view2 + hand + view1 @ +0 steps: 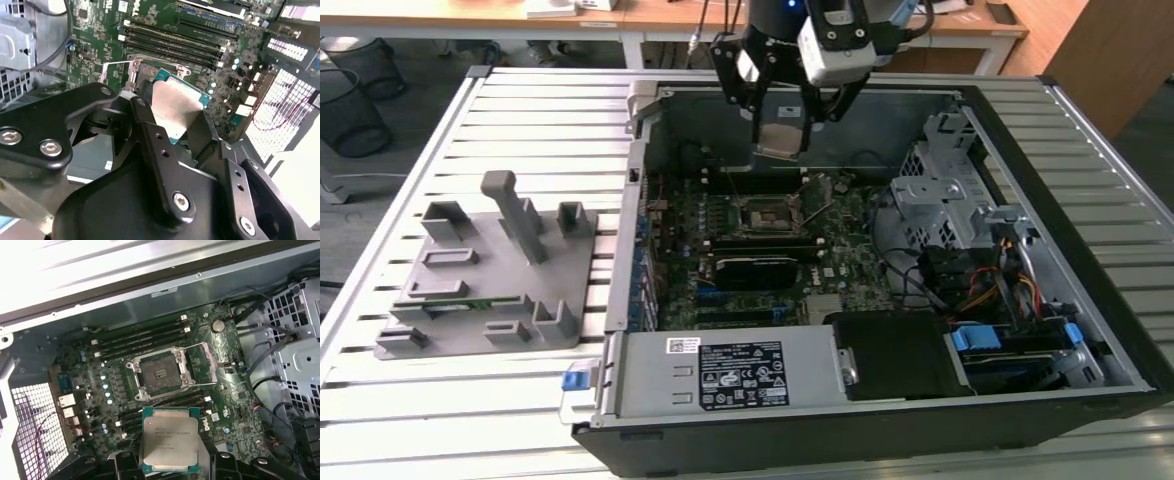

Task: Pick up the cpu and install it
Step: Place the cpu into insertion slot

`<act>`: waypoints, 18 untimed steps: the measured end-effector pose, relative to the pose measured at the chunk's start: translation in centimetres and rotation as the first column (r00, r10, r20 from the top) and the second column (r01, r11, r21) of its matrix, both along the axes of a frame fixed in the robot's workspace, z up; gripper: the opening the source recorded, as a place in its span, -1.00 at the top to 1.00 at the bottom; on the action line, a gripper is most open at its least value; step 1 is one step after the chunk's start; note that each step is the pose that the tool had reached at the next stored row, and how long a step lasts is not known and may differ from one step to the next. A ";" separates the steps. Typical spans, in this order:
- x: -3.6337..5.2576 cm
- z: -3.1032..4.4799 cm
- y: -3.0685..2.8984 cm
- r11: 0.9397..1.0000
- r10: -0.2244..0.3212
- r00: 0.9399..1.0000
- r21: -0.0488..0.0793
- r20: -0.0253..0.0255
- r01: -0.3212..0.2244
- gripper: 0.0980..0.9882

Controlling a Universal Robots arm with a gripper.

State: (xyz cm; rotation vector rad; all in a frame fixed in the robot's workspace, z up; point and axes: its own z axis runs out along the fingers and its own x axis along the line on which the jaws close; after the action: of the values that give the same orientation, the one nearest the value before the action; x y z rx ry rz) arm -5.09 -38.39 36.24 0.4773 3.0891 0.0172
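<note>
So right now the gripper is hanging over the open PC case, and its two black fingers are clamped onto opposite edges of the cpu. The chip is up in the air with its shiny metal top showing, over the green motherboard and not touching it. The socket is open with its metal frame around it and nothing sitting in it. In the first wrist view the cpu looks to be just off to one side of the socket rather than square over it. You can see the long black memory slots right beside the socket too. The case lies on a slatted table, and the grey fixture tray sits on the exterior view's left.
</note>
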 end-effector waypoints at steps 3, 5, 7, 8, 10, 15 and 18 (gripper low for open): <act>0.00 -0.05 0.00 0.999 -0.052 0.999 0.000 0.000 0.052 0.04; 0.00 -0.09 0.00 0.996 -0.085 0.996 0.000 0.000 0.085 0.04; 0.00 -0.13 0.00 0.993 -0.117 0.993 0.000 0.000 0.117 0.04; 0.00 -0.15 0.00 0.991 -0.133 0.991 0.000 0.000 0.133 0.04; 0.00 -0.19 0.00 0.986 -0.164 0.986 0.000 0.000 0.164 0.04; 0.00 -0.29 0.00 0.972 -0.237 0.972 0.000 0.000 0.237 0.04; 0.00 -0.35 0.00 0.960 -0.278 0.960 0.000 0.000 0.278 0.04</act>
State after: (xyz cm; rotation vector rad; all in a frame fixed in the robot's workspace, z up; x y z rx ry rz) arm -5.08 -38.39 35.90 0.9063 2.9898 0.0131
